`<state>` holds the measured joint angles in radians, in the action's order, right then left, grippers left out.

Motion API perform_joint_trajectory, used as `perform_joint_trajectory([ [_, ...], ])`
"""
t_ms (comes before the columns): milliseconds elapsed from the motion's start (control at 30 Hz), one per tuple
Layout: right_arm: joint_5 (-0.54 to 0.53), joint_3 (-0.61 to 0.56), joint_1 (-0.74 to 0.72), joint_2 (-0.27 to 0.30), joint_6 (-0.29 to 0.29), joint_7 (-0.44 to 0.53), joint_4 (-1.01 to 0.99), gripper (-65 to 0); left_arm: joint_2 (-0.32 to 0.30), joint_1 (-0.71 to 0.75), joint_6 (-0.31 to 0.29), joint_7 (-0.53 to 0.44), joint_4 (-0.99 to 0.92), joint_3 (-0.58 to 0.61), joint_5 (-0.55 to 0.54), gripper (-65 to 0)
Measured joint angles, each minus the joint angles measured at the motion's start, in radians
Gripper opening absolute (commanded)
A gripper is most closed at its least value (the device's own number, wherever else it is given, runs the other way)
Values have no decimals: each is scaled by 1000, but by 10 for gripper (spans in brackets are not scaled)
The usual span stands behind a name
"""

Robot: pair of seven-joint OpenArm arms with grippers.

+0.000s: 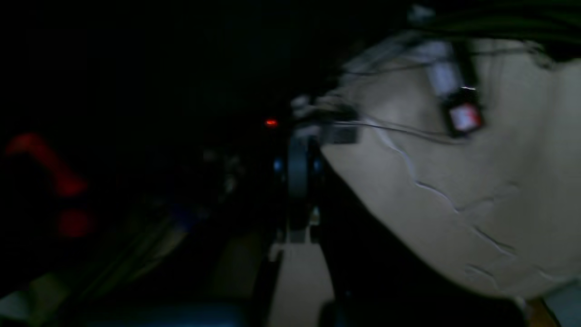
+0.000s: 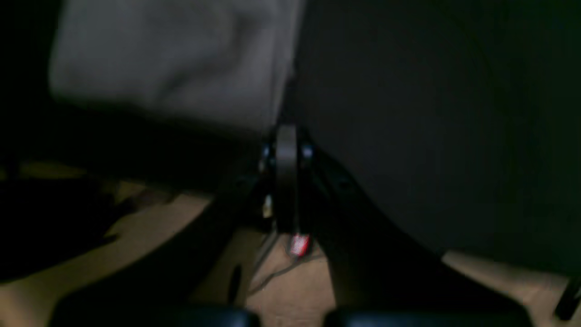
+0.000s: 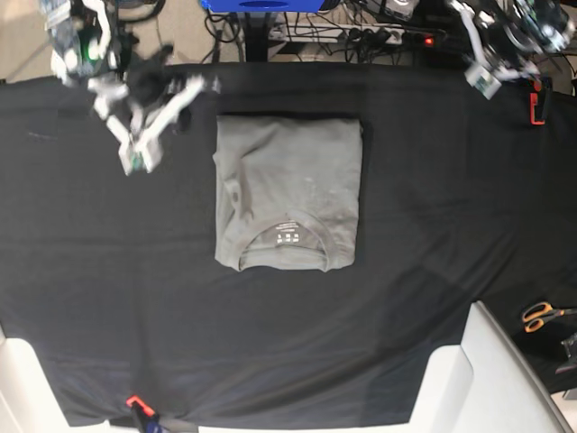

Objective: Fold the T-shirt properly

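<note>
The grey T-shirt (image 3: 288, 194) lies folded into a neat rectangle in the middle of the black table cloth (image 3: 433, 207), collar and white label toward the front. My right gripper (image 3: 135, 161) hovers left of it, apart from the cloth, fingers together and empty. In the right wrist view the right gripper (image 2: 286, 136) is shut, with a blurred grey patch beyond it. My left gripper (image 3: 484, 81) is up at the far right corner, far from the shirt. The dark, blurred left wrist view shows the left gripper (image 1: 297, 152) shut, holding nothing.
Orange-handled scissors (image 3: 541, 315) lie on the black cloth at the right edge of the view. A red clamp (image 3: 536, 104) sits at the far right edge and another (image 3: 135, 401) at the front left. White panels (image 3: 473, 379) stand at the front right. Cables and a power strip (image 3: 388, 34) run behind the table.
</note>
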<state>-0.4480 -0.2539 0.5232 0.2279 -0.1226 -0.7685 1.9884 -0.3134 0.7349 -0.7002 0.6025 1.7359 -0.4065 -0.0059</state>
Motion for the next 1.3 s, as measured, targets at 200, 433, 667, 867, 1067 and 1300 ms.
perform_joint_trajectory([
  [200,9,55,205,6,-12,-33,-10,-647,30,83,3,-1,-36,51,5,-650],
  [433,5,44,185,-6,0,1,-295,-647,33,19,22,-78,-302,203,7,-650],
  [667,13,45,-34,-5,235,145,-849,-648,44,-153,195,-346,-771,441,0,-650],
  [867,46,-30,-318,-40,388,465,-1614,-644,87,-471,278,-661,-1443,613,-6,-650],
  [1067,206,-272,-388,-99,338,1168,-1981,-642,133,-617,274,-949,-1722,658,-5,-650],
  [1300,102,-177,-433,-105,77,1088,-1967,-642,151,-681,278,-962,-1685,657,-14,-650],
])
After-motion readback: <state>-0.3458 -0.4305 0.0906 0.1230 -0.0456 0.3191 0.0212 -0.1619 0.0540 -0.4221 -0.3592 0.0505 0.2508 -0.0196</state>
